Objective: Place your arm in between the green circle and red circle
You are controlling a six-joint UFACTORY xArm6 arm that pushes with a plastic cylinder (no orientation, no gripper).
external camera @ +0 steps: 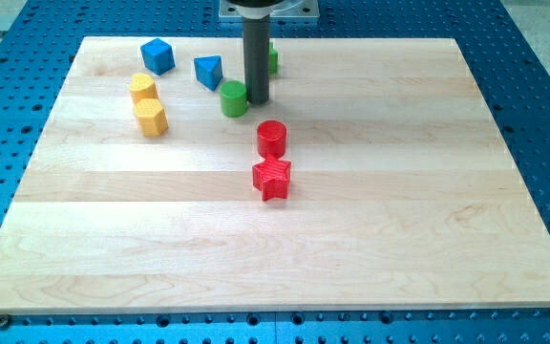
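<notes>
My tip [257, 101] rests on the wooden counter [399, 210] in the upper middle of the view, at the lower end of a straight dark rod that comes down from a mount at the view's top edge. The rod carries no fingers, so there is nothing to open, close or grip with. The green circle [234, 98] stands just beside the tip on the view's left, so close that I cannot tell whether the two touch. The red circle [271, 139] stands near the tip, toward the view's bottom and slightly to the right, with a clear strip of wood between them. The tip therefore sits to the right of the green circle and above the red circle, closer to the green one. Just below the red circle lies a red star [272, 178], close to it or touching. Behind the rod, a second green block [272, 59] peeks out on its right side, its shape mostly hidden. To the view's left lie a blue triangular block [209, 71] and a blue cube [158, 55], and further left two yellow blocks, one [142, 88] just above the other [151, 118].
</notes>
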